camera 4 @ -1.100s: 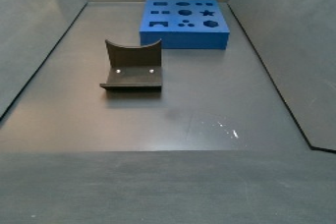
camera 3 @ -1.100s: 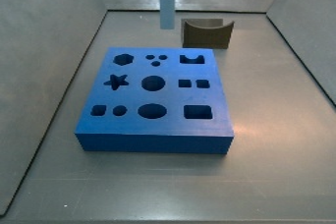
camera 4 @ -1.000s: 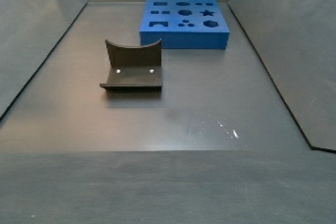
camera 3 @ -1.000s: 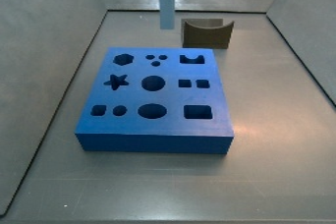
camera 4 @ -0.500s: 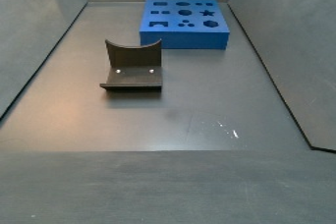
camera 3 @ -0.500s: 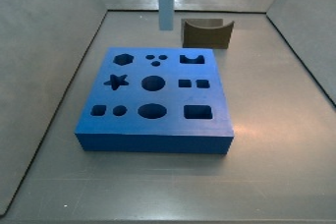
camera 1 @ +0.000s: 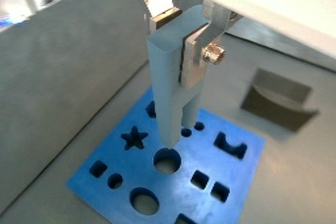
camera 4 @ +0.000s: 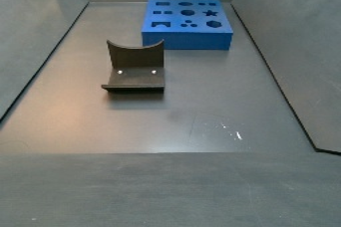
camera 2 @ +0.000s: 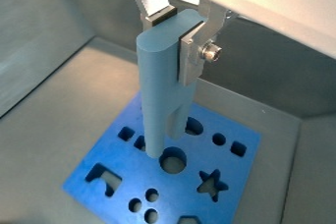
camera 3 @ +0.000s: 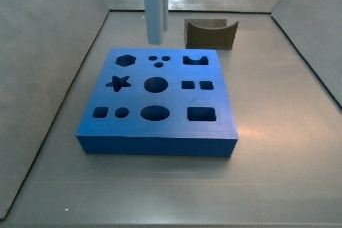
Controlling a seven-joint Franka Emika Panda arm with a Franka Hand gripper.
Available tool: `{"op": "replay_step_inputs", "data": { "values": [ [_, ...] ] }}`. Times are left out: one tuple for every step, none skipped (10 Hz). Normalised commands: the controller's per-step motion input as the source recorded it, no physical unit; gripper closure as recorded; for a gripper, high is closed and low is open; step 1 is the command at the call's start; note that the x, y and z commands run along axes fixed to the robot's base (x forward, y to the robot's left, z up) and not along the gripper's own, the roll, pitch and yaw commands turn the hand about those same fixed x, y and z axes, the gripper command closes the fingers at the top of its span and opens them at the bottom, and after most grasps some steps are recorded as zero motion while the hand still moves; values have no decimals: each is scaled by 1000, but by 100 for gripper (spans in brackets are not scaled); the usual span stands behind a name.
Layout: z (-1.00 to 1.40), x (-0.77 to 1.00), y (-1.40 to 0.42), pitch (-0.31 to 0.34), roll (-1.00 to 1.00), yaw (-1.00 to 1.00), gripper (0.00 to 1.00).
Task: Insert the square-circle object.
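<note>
The square-circle object is a long pale-blue peg that hangs upright, gripped at its upper end. My gripper is shut on it, with silver fingers on two sides; this shows in both wrist views. The peg hangs above the dark-blue block with shaped holes, its lower end over the round holes near the block's middle. In a side view the peg hangs above the block's far edge; the gripper itself is above the frame there. The block also shows in the other side view.
The dark fixture with a curved notch stands on the floor beyond the block; it also shows in a side view and a wrist view. Grey walls ring the floor.
The peg in my gripper has moved sideways, from beside the fixture to over the block's far edge, and now hangs a little lower. The block and fixture have not moved.
</note>
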Motion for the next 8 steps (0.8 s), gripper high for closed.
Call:
{"op": "replay_step_inputs", "data": {
  "values": [
    [-320, -120, -209, -154, -194, -783, 100],
    [-371, -174, -191, -174, -251, -729, 100],
    [-346, -140, -191, -179, -206, -783, 100],
    [-183, 0, -217, -123, -91, -897, 100],
    [-123, 0, -234, -86, -50, -929, 100],
    [-186, 0, -231, -126, -69, -911, 100],
    [-171, 0, -249, -106, -66, -897, 100],
    [-109, 0, -274, -50, -29, -911, 100]
  ]
}}
